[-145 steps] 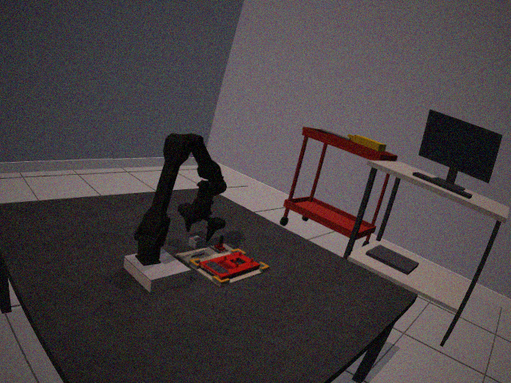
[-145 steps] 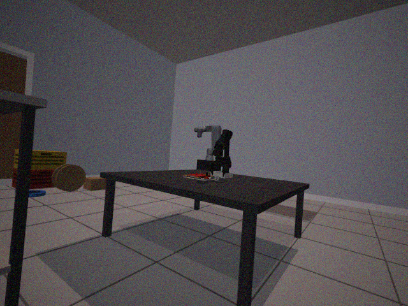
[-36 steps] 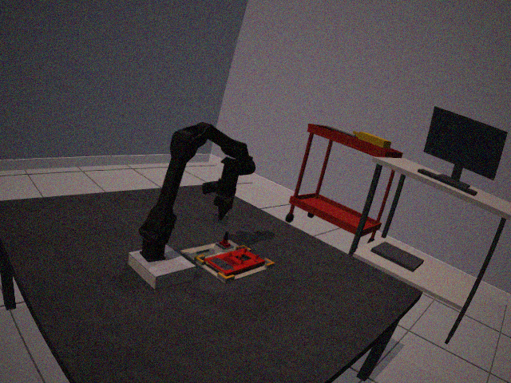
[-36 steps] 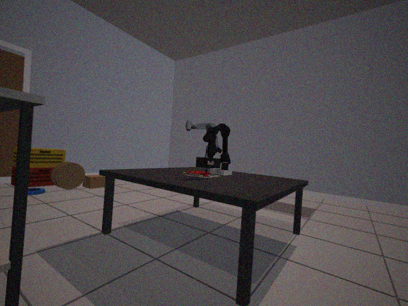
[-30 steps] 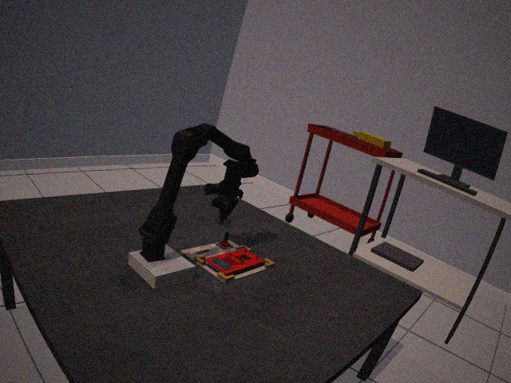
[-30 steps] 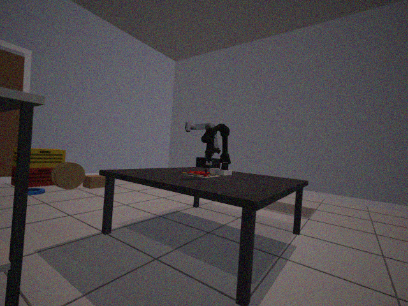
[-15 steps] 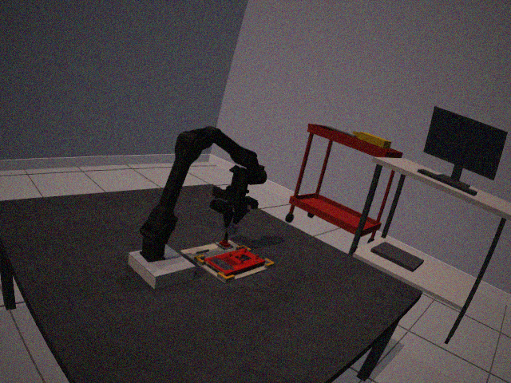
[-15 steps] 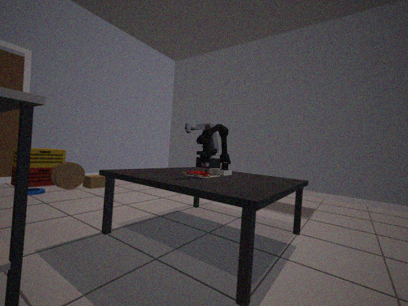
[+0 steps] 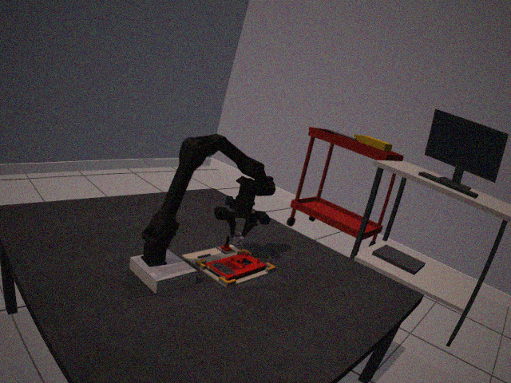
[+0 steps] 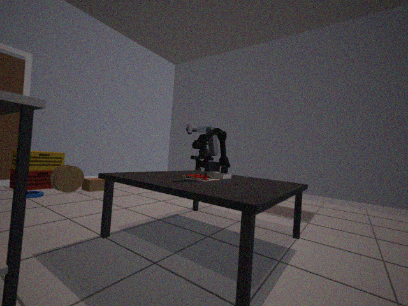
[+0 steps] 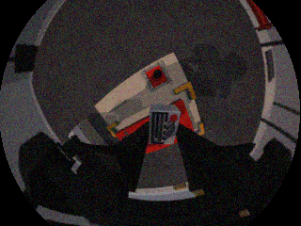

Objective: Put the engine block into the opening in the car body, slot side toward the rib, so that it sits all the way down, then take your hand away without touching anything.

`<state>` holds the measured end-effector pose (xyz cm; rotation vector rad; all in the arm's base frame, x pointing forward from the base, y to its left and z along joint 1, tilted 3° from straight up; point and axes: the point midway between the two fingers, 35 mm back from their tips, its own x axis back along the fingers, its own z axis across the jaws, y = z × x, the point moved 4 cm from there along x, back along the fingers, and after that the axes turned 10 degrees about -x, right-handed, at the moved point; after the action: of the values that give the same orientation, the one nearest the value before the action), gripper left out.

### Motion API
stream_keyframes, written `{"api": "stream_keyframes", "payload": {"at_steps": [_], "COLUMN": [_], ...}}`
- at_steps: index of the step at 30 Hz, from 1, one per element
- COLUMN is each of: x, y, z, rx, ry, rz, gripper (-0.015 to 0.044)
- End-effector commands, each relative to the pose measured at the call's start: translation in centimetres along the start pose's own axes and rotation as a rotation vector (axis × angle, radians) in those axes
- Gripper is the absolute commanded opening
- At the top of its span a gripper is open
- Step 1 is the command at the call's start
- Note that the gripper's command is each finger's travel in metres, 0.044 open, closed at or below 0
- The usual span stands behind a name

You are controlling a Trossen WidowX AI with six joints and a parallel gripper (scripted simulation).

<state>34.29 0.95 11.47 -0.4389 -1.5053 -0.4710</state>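
Pale beige board edges surround the red car body [image 9: 235, 270] [image 11: 184, 113], seemingly cornered by yellow brackets for steadiness; the gripper [image 9: 238, 237] [image 11: 162, 124] pinches the grey engine block [image 9: 238, 238] [image 11: 164, 126], probably for lowering.

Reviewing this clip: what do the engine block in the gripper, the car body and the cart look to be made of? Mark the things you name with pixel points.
Engine block [image 11: 164, 134]: gray, perhaps metal or gray plastic; dark slots and a red spot mark its face.
Car body [image 9: 221, 270] [image 11: 184, 115]: probably plastic, judging by its even, saturated red.
Cart [image 9: 336, 215]: likely painted metal, given its thin red posts and lipped trays; the dim, grainy picture leaves the finish unclear.
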Motion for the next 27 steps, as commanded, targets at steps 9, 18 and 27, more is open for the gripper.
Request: {"api": "stream_keyframes", "payload": {"at_steps": [9, 18, 27], "x": [-1.2, -1.9, -2.6], "y": [-2.0, -3.6, -5.1], "z": [-1.7, -2.8, -3.7], "rx": [-0.434, -0.746, -1.005], "ry": [-0.003, -0.005, -0.006], "rz": [0.006, 0.006, 0.006], "gripper": [0.0000, 0.0000, 0.0000]}}
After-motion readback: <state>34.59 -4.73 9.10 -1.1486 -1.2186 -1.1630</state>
